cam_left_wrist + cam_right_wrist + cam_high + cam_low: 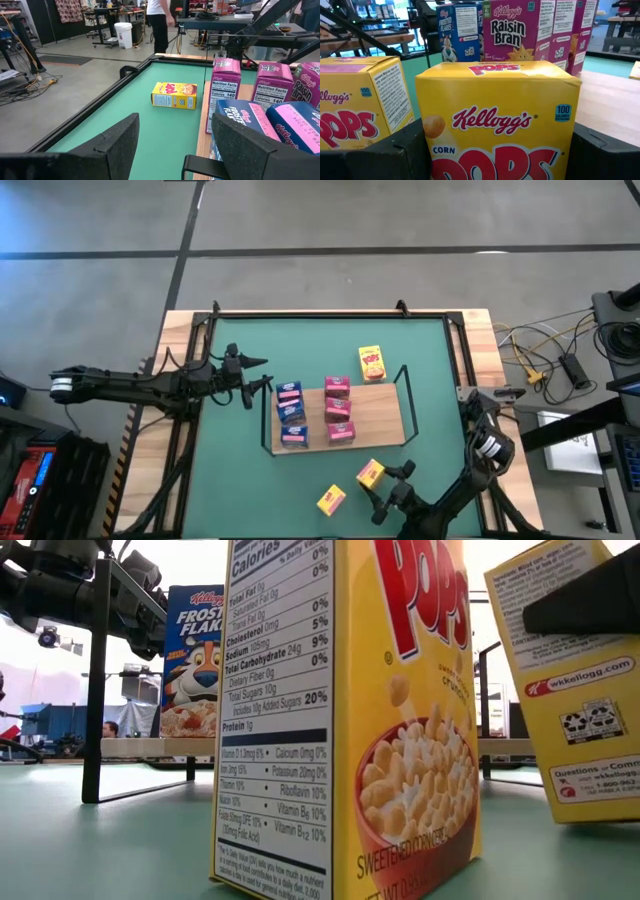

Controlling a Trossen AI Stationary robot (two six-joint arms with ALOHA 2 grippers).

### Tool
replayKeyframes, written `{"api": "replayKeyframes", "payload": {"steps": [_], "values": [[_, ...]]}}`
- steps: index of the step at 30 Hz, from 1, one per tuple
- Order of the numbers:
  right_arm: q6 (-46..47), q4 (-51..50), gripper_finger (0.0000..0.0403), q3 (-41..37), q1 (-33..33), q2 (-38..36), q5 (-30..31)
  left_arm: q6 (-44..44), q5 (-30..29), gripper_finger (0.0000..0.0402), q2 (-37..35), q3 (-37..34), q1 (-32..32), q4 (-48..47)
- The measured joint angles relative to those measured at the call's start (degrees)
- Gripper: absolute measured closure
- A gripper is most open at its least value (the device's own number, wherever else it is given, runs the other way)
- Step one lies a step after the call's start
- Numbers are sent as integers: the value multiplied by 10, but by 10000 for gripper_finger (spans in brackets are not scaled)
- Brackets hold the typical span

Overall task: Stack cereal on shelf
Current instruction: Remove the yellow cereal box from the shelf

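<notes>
The left pincer [250, 377] hovers over the green counter [230, 470] just beside the left rail of the shelf [385, 420], arm stretched in level from the left, fingers parted and holding nothing. On the light-wood shelf stand two rows of boxes: three blue Frosted Flakes boxes [292, 413] on the left, three magenta Raisin Bran boxes [339, 408] beside them, upright and close together; the shelf's right half is bare. One yellow Corn Pops box [372, 363] lies flat on the counter just beyond the shelf's far edge. Two more yellow boxes stand on the counter near its front, well apart from the shelf: the leftward box [331, 499] is free, while the rightward box [500, 120] sits between the fingers of the right pincer [388, 488], which flank its sides. That arm reaches in from the lower right corner.
</notes>
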Motion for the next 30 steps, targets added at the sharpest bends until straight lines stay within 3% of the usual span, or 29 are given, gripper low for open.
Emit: {"api": "replayKeyframes", "payload": {"steps": [4,13,23,30], "values": [[0,0,94,-1,1,-2,1,0,0,168,0,0,0,0],[0,-3,23,-1,14,-6,2,0,0,168,0,0,0,0],[20,-3,17,2,26,-14,2,0,0,168,0,0,0,0],[-21,-4,16,2,42,-71,-19,0,0,168,0,0,0,0]]}}
